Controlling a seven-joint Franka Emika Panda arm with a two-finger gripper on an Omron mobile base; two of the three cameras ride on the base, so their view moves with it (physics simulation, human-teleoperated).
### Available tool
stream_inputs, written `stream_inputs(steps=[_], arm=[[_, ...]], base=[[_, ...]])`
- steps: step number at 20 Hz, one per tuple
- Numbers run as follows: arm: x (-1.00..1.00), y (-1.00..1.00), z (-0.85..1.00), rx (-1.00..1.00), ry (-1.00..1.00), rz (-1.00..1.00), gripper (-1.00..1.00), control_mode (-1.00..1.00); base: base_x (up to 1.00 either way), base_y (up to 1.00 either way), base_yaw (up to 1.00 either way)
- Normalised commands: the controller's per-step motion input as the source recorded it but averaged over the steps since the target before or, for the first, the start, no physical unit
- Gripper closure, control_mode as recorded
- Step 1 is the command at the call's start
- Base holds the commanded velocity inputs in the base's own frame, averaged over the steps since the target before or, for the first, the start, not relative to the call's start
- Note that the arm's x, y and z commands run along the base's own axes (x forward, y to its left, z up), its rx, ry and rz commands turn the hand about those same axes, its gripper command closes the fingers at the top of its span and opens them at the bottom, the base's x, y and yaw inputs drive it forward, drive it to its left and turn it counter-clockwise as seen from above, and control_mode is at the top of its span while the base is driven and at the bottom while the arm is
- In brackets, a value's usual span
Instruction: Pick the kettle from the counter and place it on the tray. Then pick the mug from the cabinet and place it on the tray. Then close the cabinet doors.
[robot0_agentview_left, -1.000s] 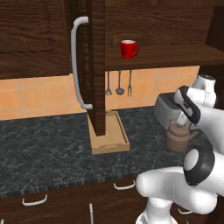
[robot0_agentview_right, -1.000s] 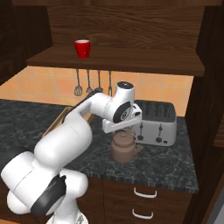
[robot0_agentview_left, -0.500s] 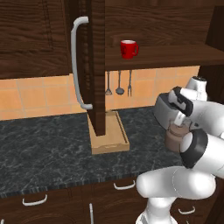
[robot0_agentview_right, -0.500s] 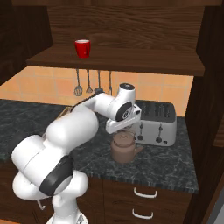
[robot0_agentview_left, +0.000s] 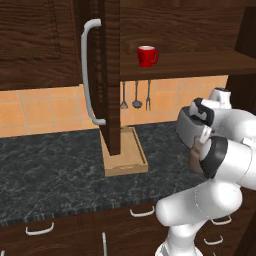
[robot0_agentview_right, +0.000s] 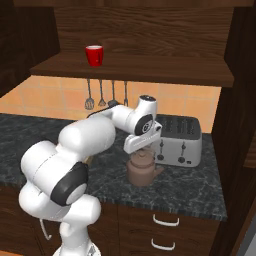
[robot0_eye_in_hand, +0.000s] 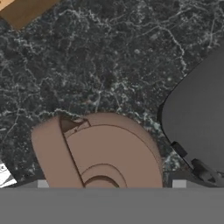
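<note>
Orange tile backsplash (robot0_agentview_left: 45, 107) runs behind silver toaster (robot0_agentview_right: 178, 140). L of toaster, four utensils (robot0_agentview_right: 101, 94) hang on the tiles. Below toaster, dark wood drawers (robot0_agentview_right: 165, 227) w/ short silver handles. R of it, dark wood side panel (robot0_agentview_right: 235, 125). Even light.

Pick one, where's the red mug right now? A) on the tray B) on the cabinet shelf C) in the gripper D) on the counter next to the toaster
B: the mug stands on the cabinet shelf, above the hanging utensils, while the tray on the counter holds no mug.
</note>
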Motion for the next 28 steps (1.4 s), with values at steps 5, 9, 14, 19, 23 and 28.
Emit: stream_inputs(steps=[5,9,14,19,23,28], arm=[[-0.32,0.0,-0.08,0.0,-0.03,0.0,1.0,-1.0],[-0.35,0.2,0.03,0.0,-0.01,0.0,1.0,-1.0],[-0.25,0.53,0.34,0.0,0.0,0.0,1.0,-1.0],[-0.03,0.87,0.41,0.0,0.0,0.0,1.0,-1.0],[0.0,0.93,0.38,0.0,0.0,0.01,1.0,-1.0],[0.03,0.79,0.2,0.0,-0.05,0.03,1.0,-1.0]], base=[[0.0,0.0,0.0],[0.0,0.0,0.0],[0.0,0.0,0.0],[0.0,0.0,0.0],[0.0,0.0,0.0],[0.0,0.0,0.0]])
